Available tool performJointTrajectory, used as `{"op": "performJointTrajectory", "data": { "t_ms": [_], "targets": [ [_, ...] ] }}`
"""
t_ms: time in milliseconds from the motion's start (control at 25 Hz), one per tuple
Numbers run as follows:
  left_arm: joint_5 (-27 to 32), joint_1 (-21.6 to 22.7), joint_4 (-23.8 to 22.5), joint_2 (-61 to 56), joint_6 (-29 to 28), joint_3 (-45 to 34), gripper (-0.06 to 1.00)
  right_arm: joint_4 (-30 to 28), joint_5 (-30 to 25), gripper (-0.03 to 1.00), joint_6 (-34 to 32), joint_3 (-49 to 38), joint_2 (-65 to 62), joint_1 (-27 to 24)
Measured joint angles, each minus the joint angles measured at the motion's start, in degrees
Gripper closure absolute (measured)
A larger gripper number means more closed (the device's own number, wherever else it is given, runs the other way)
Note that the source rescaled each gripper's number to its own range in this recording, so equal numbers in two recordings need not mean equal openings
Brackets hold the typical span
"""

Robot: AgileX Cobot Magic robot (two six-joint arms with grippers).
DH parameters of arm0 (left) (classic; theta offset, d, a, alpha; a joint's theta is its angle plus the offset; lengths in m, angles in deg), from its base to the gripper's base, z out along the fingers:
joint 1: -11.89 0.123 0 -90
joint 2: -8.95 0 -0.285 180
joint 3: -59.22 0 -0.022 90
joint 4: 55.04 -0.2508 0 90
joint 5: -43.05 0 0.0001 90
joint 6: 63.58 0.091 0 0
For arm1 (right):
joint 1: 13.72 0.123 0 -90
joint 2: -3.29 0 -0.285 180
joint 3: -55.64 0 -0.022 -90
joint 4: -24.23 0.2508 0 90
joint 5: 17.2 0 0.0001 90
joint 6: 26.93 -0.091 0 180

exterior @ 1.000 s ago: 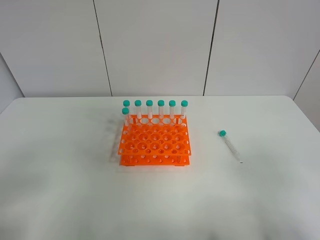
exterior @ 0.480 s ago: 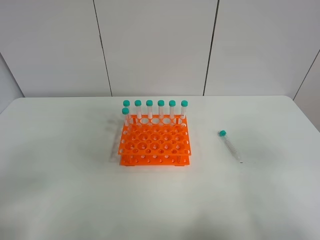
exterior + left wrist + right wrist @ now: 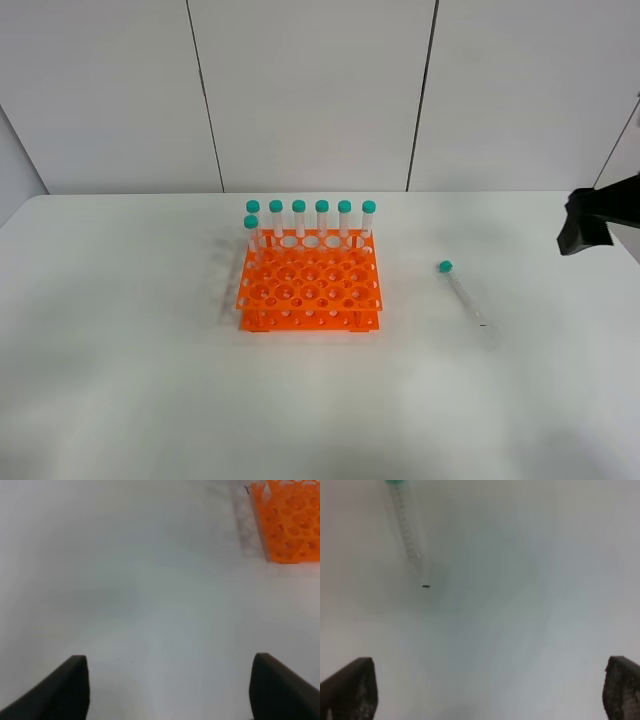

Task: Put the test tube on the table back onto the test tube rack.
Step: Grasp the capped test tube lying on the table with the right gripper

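One test tube (image 3: 460,290) with a teal cap lies on the white table (image 3: 120,380), right of the orange test tube rack (image 3: 310,285). Several capped tubes (image 3: 310,218) stand in the rack's far row and one in the row in front of it. My right arm (image 3: 586,222) shows at the right edge, above the table and right of the lying tube. My right gripper (image 3: 487,695) is open and empty, with the tube (image 3: 406,527) ahead of it. My left gripper (image 3: 170,695) is open and empty over bare table, with the rack's corner (image 3: 290,525) far ahead. The left arm is out of the exterior view.
White wall panels (image 3: 310,90) rise behind the table's far edge. The table's rounded far right corner (image 3: 585,200) lies under my right arm. Nothing else stands on the table.
My right arm has come into the exterior view at the right edge. The tube and rack have not moved.
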Motion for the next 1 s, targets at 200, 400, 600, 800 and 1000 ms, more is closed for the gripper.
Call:
{"op": "performJointTrajectory", "data": {
  "t_ms": [200, 400, 600, 800, 1000],
  "targets": [
    [0.0, 0.0, 0.0, 0.0, 0.0, 0.0, 0.00, 1.3, -1.7, -0.02, 2.5, 12.9, 17.3, 1.1],
    [0.0, 0.0, 0.0, 0.0, 0.0, 0.0, 0.00, 3.4, -2.3, -0.01, 5.8, 19.0, 24.6, 5.6],
    [0.0, 0.0, 0.0, 0.0, 0.0, 0.0, 0.00, 3.8, -2.6, 0.01, 6.3, 20.2, 26.8, 7.3],
    [0.0, 0.0, 0.0, 0.0, 0.0, 0.0, 0.00, 3.0, -4.8, 0.01, 5.8, 20.2, 26.9, 6.7],
    [0.0, 0.0, 0.0, 0.0, 0.0, 0.0, 0.00, 2.8, -9.5, 0.01, 3.9, 20.2, 26.9, 6.7]
  ]
}}
